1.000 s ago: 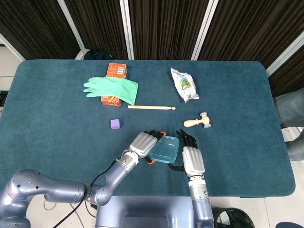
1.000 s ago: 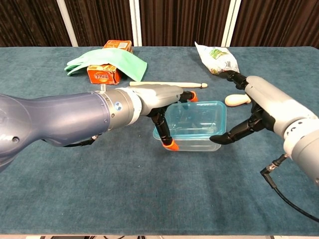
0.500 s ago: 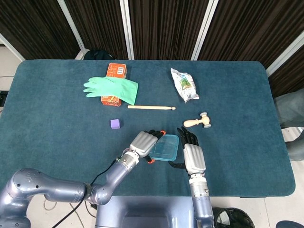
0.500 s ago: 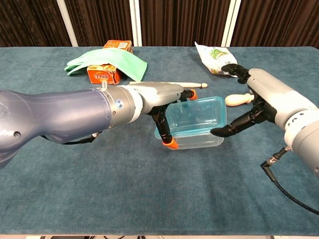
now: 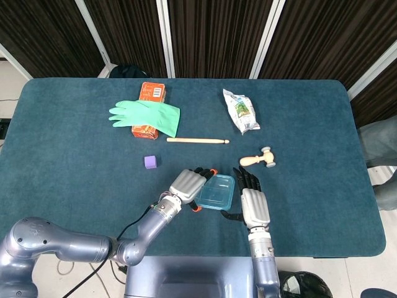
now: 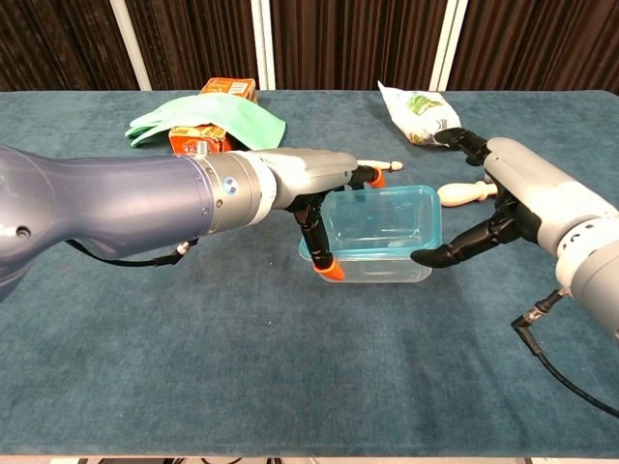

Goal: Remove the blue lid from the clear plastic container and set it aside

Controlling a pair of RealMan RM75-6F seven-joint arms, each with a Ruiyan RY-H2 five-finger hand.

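Two cameras give me different information. From the head view I see the whole teal desk (image 5: 74,186) from above: an orange box (image 5: 149,109) with a green rubber glove (image 5: 147,117) draped over it at the far left, a wooden drumstick (image 5: 197,141) just in front of them, a snack bag (image 5: 241,111) at the far right, a small wooden mallet (image 5: 258,160) nearer to me, and a purple cube (image 5: 150,162) on its own to the left. That view shows the clear plastic container (image 5: 216,193) only as a pale blue rectangle between the backs of my two hands.

The chest view fills in the side profile. There the clear plastic container (image 6: 377,237) appears as a box with its blue lid (image 6: 379,214) tilted, the lid's right side raised above the container's rim. I cannot tell from either view whether the left edge of the lid is seated or free.

My left hand (image 6: 314,188) is at the container's left end. Its orange-tipped fingers (image 6: 330,270) curl down at the near-left corner and another fingertip reaches past the far-left corner, so the hand grips that end. From above, the left hand (image 5: 189,185) overlaps the container's left edge.

My right hand (image 6: 503,208) is at the container's right end. Its dark fingers (image 6: 447,253) are spread and slightly curled, with only the thumb tip at the lid's near-right corner. From above, the right hand (image 5: 251,202) lies just beside the container's right edge.
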